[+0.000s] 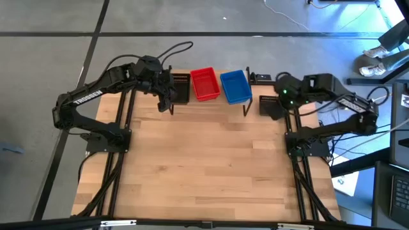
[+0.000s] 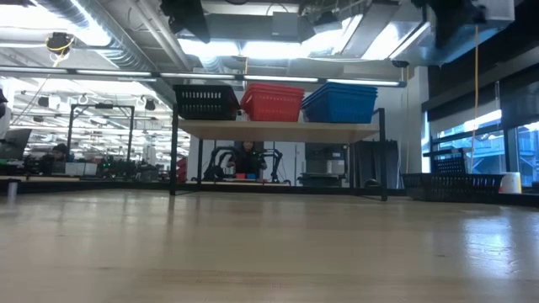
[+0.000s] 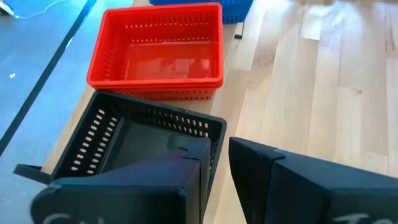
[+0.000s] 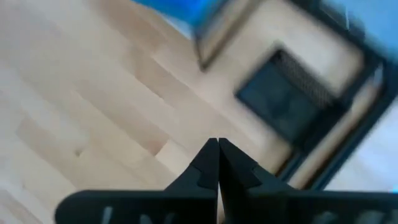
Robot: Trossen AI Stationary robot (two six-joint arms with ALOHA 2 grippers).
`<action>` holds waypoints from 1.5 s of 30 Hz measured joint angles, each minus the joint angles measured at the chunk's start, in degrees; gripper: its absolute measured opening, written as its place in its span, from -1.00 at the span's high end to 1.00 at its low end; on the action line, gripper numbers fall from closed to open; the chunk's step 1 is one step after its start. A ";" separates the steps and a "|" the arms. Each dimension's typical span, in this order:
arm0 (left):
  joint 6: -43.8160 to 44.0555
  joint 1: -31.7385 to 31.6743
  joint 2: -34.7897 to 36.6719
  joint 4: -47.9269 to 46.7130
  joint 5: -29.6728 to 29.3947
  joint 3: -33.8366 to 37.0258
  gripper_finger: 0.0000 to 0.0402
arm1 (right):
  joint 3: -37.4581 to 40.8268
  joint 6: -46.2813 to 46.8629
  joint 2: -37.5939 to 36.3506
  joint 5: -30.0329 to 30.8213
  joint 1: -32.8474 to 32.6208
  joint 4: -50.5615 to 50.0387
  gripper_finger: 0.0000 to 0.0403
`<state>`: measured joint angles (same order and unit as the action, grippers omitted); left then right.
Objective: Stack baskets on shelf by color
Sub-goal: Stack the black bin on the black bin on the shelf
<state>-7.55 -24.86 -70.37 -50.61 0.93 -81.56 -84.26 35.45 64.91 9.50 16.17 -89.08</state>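
The shelf (image 2: pixel 278 130) stands at the table's far edge carrying black, red (image 1: pixel 205 84) and blue (image 1: pixel 235 86) baskets side by side. One black basket (image 1: pixel 271 107) still sits on the tabletop beside the shelf. The left gripper (image 3: pixel 214 168) straddles the shelf's black basket (image 3: pixel 140 140), jaws astride its near wall; whether they pinch is unclear. The right gripper (image 4: pixel 218 163), closed and empty, hovers near the tabletop basket. These baskets look light and stiff; a wall rim seems the best hold.

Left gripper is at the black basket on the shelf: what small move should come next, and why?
Probably open the left gripper and lift clear: its fingers straddle the wall of the black basket, which already sits on the shelf beside the red basket.
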 joint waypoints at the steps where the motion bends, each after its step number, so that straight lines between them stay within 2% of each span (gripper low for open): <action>1: 0.00 0.00 0.00 0.24 -0.01 0.00 0.74 | 2.69 3.46 -1.32 -0.06 0.27 0.16 1.00; 3: 0.00 0.00 0.00 0.69 -0.02 0.00 0.74 | 7.87 7.80 -3.66 -0.06 0.86 1.45 1.00; 6: 0.02 -0.02 0.00 1.27 -0.02 0.00 0.74 | 14.86 8.78 -5.83 0.20 1.72 4.62 1.00; 10: 0.07 -0.02 0.00 2.41 -0.02 0.00 0.74 | 21.61 5.63 -6.06 -0.66 4.67 11.02 0.92; 18: 1.13 -0.02 0.00 3.68 0.00 0.00 0.74 | 29.93 -4.71 -2.08 -6.92 13.24 21.46 0.58; 21: 1.51 -0.02 0.00 3.64 0.04 0.00 0.74 | 31.40 -7.29 -0.06 -7.02 16.25 23.87 0.47; 27: 1.53 -0.02 0.00 3.63 1.47 0.00 0.74 | 32.08 -25.53 4.73 -6.21 20.13 28.00 0.41; 30: 1.89 -0.02 0.00 3.61 1.55 0.00 0.74 | 32.08 -30.82 7.36 -7.00 21.57 28.22 0.41; 38: 3.02 -0.02 0.00 3.57 1.55 0.00 0.74 | 32.08 -39.05 13.10 -8.70 22.77 28.13 0.41; 41: 3.04 -0.02 0.00 3.57 1.55 0.00 0.74 | 32.08 -41.71 14.62 -11.13 22.77 28.11 0.41; 45: 3.06 -0.02 0.00 3.54 1.55 0.00 0.74 | 32.08 -41.86 16.94 -10.72 22.81 28.01 0.41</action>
<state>-4.49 -24.88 -70.37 -47.07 2.48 -81.56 -52.18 -6.41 81.86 -1.22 38.98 -61.08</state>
